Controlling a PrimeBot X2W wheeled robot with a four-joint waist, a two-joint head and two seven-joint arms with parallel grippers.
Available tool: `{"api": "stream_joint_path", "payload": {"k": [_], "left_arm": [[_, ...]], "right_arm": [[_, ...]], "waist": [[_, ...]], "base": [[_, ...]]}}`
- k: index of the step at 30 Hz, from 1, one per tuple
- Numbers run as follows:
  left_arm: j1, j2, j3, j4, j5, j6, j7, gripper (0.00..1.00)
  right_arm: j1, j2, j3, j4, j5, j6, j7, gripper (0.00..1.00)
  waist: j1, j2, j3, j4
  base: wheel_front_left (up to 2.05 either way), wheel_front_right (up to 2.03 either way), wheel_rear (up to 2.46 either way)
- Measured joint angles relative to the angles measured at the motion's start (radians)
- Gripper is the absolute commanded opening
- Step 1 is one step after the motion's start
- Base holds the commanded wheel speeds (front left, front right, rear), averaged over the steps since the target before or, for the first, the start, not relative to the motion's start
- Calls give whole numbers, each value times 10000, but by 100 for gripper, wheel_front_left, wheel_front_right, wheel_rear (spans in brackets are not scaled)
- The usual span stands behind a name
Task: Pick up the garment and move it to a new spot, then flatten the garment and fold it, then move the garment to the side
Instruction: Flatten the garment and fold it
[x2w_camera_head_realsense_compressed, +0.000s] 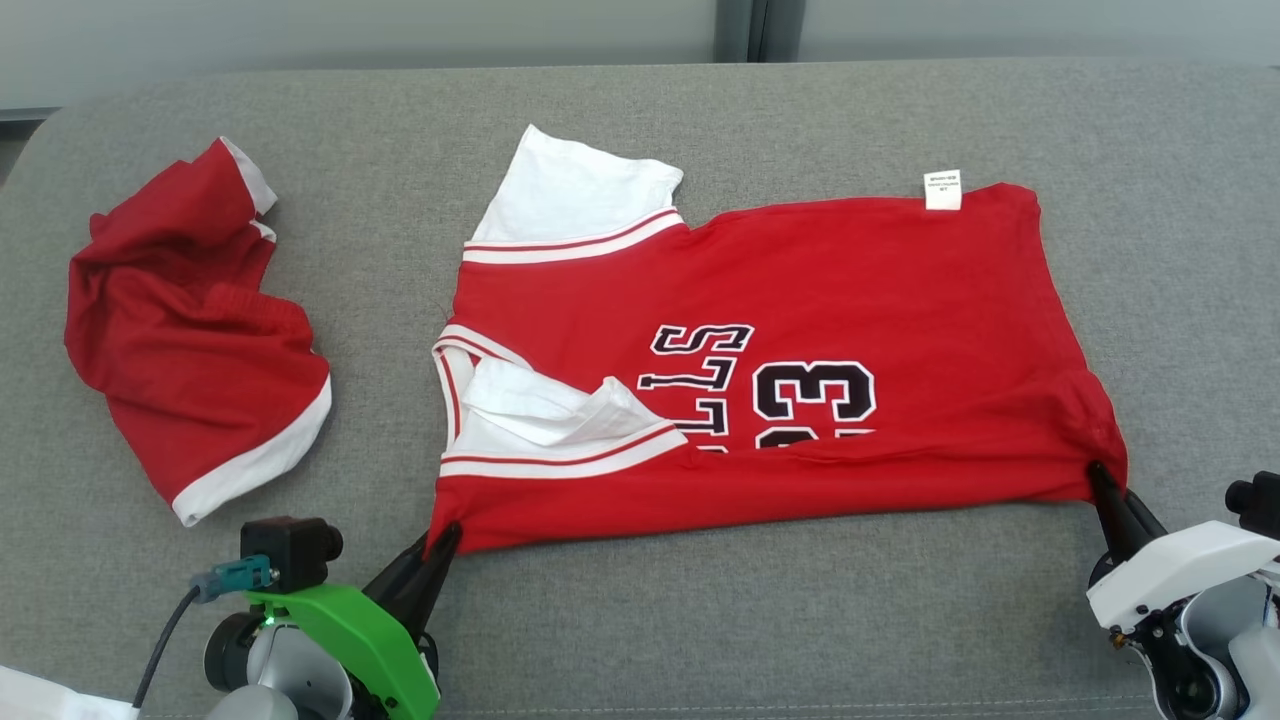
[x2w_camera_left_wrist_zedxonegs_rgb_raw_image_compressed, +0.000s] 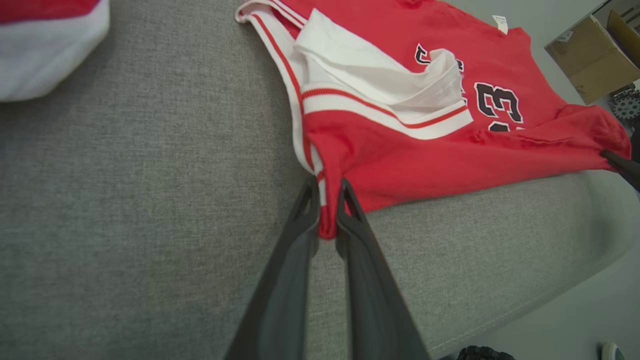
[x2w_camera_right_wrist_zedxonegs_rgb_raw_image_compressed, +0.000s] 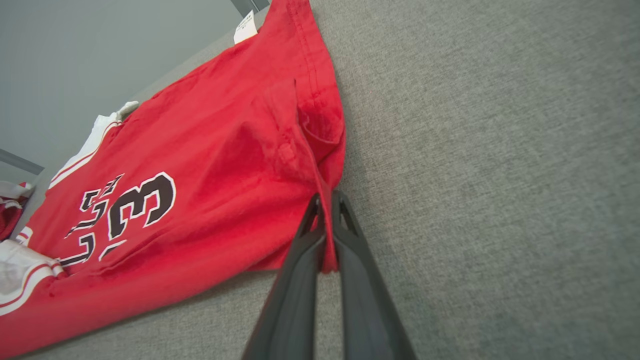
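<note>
The garment (x2w_camera_head_realsense_compressed: 780, 300) is a red jersey with white sleeves and black lettering, spread across the grey surface with its near edge folded over. My left gripper (x2w_camera_head_realsense_compressed: 447, 532) is shut on its near left corner, and in the left wrist view the red and white cloth (x2w_camera_left_wrist_zedxonegs_rgb_raw_image_compressed: 327, 220) is pinched between the dark fingers (x2w_camera_left_wrist_zedxonegs_rgb_raw_image_compressed: 300, 225). My right gripper (x2w_camera_head_realsense_compressed: 1097, 472) is shut on the near right corner of the garment (x2w_camera_right_wrist_zedxonegs_rgb_raw_image_compressed: 200, 165), whose hem runs down between the closed fingers (x2w_camera_right_wrist_zedxonegs_rgb_raw_image_compressed: 350, 235). The garment (x2w_camera_left_wrist_zedxonegs_rgb_raw_image_compressed: 400, 150) lies low, lightly stretched between the two grippers.
A second red piece with white trim (x2w_camera_head_realsense_compressed: 190, 330) lies crumpled at the left of the grey cushioned surface (x2w_camera_head_realsense_compressed: 700, 620). A cardboard box (x2w_camera_left_wrist_zedxonegs_rgb_raw_image_compressed: 590, 55) stands beyond the surface's edge in the left wrist view. Bare grey cloth runs along the near edge.
</note>
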Motion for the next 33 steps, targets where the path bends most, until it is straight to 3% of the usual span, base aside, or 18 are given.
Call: {"api": "stream_joint_path", "payload": {"k": [1,2,3,4,6,33], "left_arm": [[13,0,-12,-38,0,27,2,0],[27,0,-21,-82,2,52,4,0],[42,0,-23,-132,2,54,15,11],[69,0,-25,-182,2,58,15,45],[135,0,-29,-222,2,144,42,100],[80,493,326,-1703,748,717,-190,100]], "right_arm": [[6,0,10,-35,0,-31,31,26],[26,0,21,-75,0,-77,33,44],[65,0,27,-119,0,-77,50,84],[122,0,33,-155,0,-84,90,100],[205,6,52,-176,0,-88,123,100],[373,-347,-123,-1764,-405,-625,117,100]], "waist": [[0,0,-4,2],[0,0,-8,2],[0,0,-11,2],[0,0,-13,0],[0,0,-20,-4],[0,0,-43,-76]], "base": [[0,0,0],[0,0,0],[0,0,0],[0,0,0],[0,0,0],[0,0,0]]}}
